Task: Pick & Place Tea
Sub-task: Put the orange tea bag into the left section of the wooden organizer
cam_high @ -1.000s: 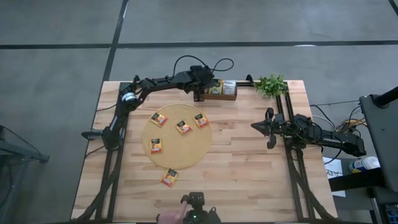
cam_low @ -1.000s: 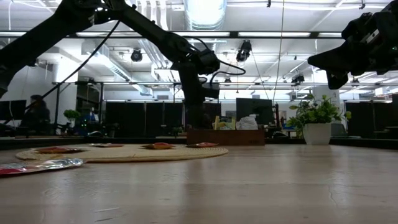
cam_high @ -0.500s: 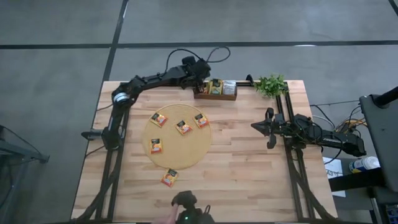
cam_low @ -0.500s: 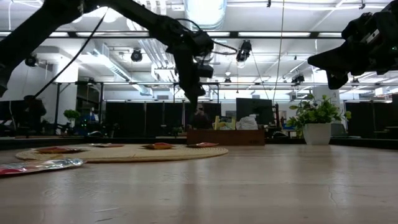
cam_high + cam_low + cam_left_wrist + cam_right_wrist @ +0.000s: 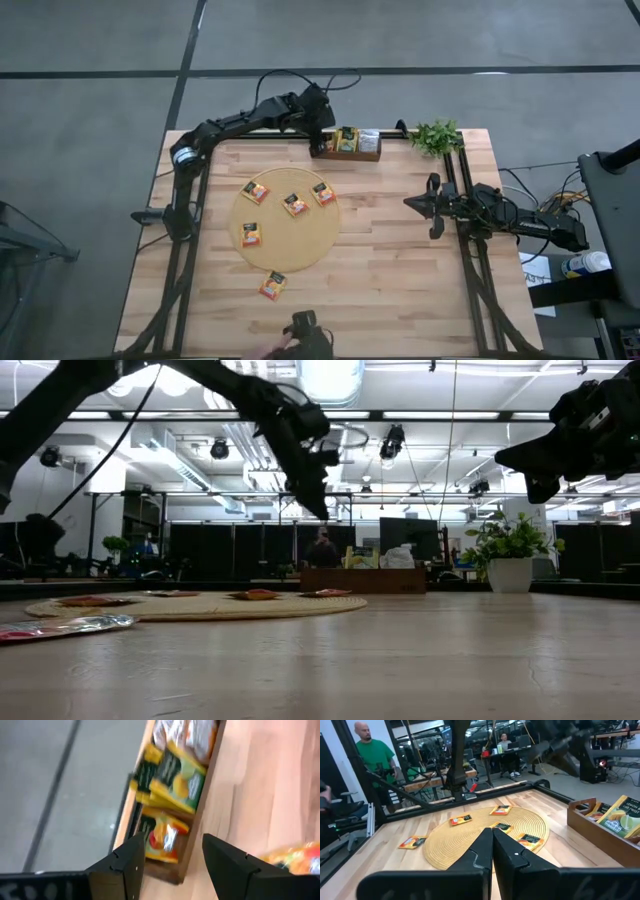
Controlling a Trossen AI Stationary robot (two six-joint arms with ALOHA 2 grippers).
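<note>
The brown wooden tray [image 5: 346,146] stands at the table's far edge, with sachets upright in it: orange [image 5: 162,837], green-yellow [image 5: 176,781] and white [image 5: 192,734]. Several orange sachets [image 5: 294,204] lie flat on the round tan mat [image 5: 287,248], and one more [image 5: 272,286] lies on the bare wood near it. My left gripper [image 5: 318,122] [image 5: 172,857] hangs open and empty above the tray's left end, well above it in the low view [image 5: 320,505]. My right gripper [image 5: 433,205] [image 5: 492,851] waits shut and empty in the air over the table's right side.
A potted plant [image 5: 436,135] stands at the far right corner, just right of the tray. The low camera [image 5: 305,328] sits at the near edge, with a person's hand [image 5: 265,352] beside it. People [image 5: 372,757] stand in the room beyond the table.
My left gripper has risen from down at the tray's left compartment to well above it, drifting a little toward the far edge. The sachets on the mat have not moved. The hand at the near edge has shifted beside the camera.
</note>
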